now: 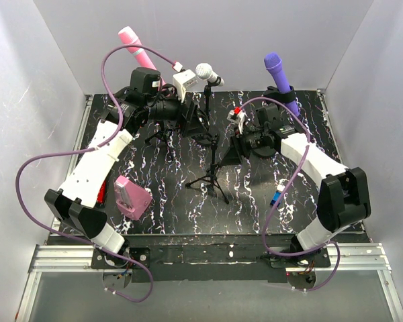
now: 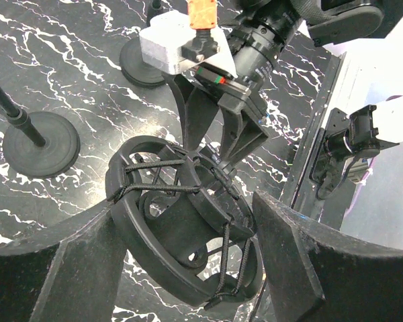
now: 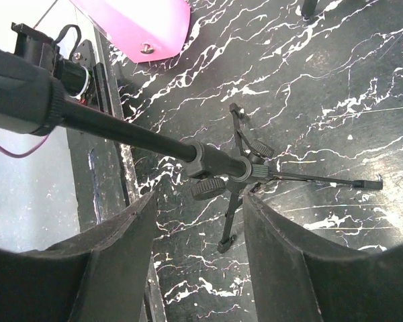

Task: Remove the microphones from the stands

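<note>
Microphone (image 2: pixel 178 228): none inside black ring-shaped shock mount (image 2: pixel 121 208) strung with elastic cords; detail hard to make out. Black white-veined marble-pattern table (image 1: pixel 255 201) underneath. Black tripod stand (image 1: pixel 211 176) at table centre, between the two arms, mount at upper end of its pole. Left gripper (image 2: pixel 185 201) reaching in from the left, jaws wide, one finger either side of the mount; contact not clear. Right gripper (image 3: pixel 200 194) just right of the stand, jaws open, stand pole crossing beyond the gap, not pinched. Pink box (image 1: pixel 131 196) lying near-left. Pink microphone (image 1: pixel 136 47), silver-headed microphone (image 1: pixel 207 72), purple microphone (image 1: pixel 277 70) raised along far side.
</note>
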